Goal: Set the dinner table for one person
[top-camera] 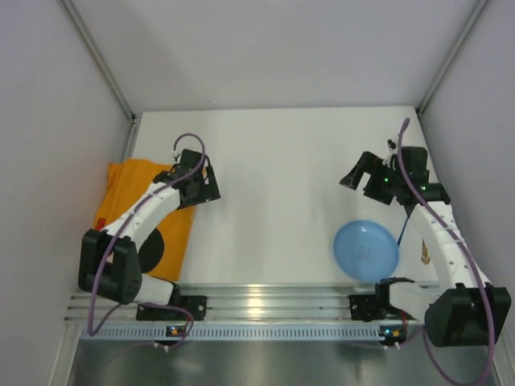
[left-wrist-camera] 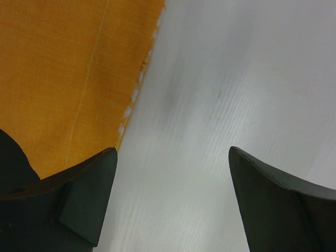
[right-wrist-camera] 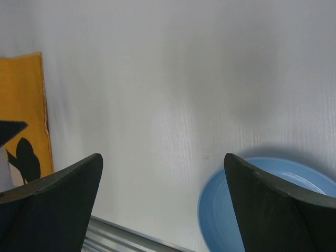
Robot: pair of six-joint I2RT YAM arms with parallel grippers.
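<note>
Surface (top-camera: pixel 273 177): white, flat; lies under the orange placemat (top-camera: pixel 129 193) and runs from it across to the right arm's side.
Left pincer (left-wrist-camera: pixel 172 152): wide open, holding nothing; hangs over the placemat's edge, one finger above the cloth, the other above bare white.
Right pincer (right-wrist-camera: pixel 163 155): wide open, empty; well apart from the placemat, across the surface.
Blue plate (top-camera: pixel 366 249): flat on the surface, well apart from the placemat; neither pincer touches it.

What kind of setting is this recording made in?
Probably a lab test cell, not a home: plain grey panels wall in the white dinner table, and both arms mount on a metal rail at its near edge.
</note>
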